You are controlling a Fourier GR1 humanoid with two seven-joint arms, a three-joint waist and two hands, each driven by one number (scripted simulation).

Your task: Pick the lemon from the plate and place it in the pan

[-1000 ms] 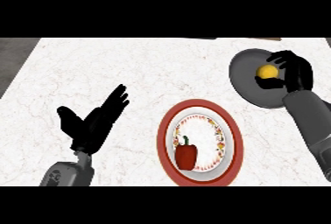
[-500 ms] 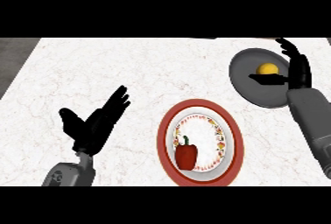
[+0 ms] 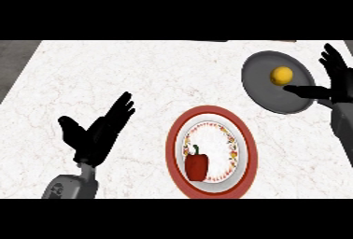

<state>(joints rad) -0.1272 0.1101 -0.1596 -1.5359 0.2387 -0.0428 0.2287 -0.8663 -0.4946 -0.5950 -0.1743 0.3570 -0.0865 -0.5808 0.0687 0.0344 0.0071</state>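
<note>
The yellow lemon [image 3: 280, 75] lies inside the dark grey pan [image 3: 265, 91] at the upper right of the counter. My right hand [image 3: 336, 83] is just right of the lemon, open, fingers straight and thumb stretched over the pan, not touching the fruit. The red-rimmed plate [image 3: 172, 149] sits at the lower centre and holds a red bell pepper [image 3: 196, 165]. My left hand [image 3: 96, 133] rests open at the left, fingers up, holding nothing.
The white marble counter [image 3: 103, 70] stretches across the view, with a darker strip beyond its left edge. A dark object edge shows at the counter's far top border.
My right hand has let go of the lemon and drawn back to the right, fingers opening. The lemon now lies bare in the pan. The left hand has not moved.
</note>
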